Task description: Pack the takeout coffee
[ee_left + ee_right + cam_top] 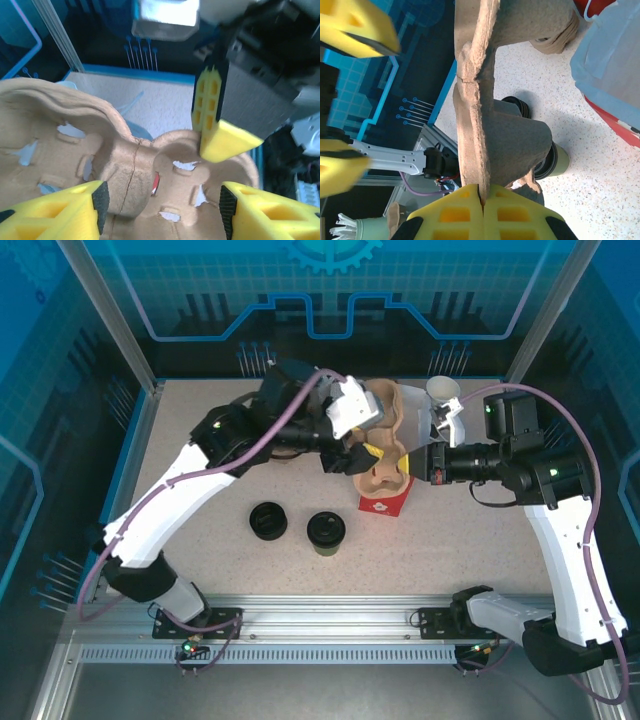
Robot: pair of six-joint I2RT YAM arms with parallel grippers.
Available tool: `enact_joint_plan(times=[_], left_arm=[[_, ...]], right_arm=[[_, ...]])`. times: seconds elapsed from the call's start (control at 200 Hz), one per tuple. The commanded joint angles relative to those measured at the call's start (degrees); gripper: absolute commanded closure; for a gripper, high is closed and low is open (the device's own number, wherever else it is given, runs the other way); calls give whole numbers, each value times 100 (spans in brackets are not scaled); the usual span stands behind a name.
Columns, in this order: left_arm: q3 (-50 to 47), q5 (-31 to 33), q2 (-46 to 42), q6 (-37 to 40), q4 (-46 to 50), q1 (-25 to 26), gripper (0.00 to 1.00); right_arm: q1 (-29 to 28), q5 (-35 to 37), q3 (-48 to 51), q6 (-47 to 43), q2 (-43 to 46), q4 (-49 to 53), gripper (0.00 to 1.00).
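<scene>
At the back centre of the tabletop, both arms meet over a molded pulp cup carrier, which is held up in the air above a red-and-white paper bag. The right hand comes in from the right. In its own wrist view the right hand has its two yellow fingers pressed together on the thin edge of the carrier, pinching it firmly. The left hand reaches in from the left. In its own view the left hand has its fingers spread wide, with the carrier lying beyond them. One yellow finger of the right hand shows above the carrier's far cup well.

The takeout coffee stands upright with its black lid on, at the front of the tabletop. It is apart from both hands, just left of the bag's near corner. From the right wrist it shows partly behind the carrier, the takeout coffee resting on the speckled surface. A low black round lid piece sits just to its left. A stack of lidless cups stands at the back, beside the right arm.
</scene>
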State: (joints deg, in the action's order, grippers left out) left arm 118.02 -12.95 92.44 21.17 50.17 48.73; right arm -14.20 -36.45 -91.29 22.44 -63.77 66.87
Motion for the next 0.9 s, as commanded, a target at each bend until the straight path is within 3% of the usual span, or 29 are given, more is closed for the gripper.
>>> enact_joint_plan(times=[0.0,0.255,0.65,0.895], left_arm=[[266,389,183,812,561,79,36],[300,1110,479,1302,593,257,32],[329,1150,673,1494,581,269,34],[354,1189,749,1505,656,264,49]], right_arm=[[-3,-150,7,-84,-11,225,100],[-100,-240,49,-252,-85,333,100],[-228,-245,94,-453,-145,406,100],[-236,-132,135,-521,-92,404,100]])
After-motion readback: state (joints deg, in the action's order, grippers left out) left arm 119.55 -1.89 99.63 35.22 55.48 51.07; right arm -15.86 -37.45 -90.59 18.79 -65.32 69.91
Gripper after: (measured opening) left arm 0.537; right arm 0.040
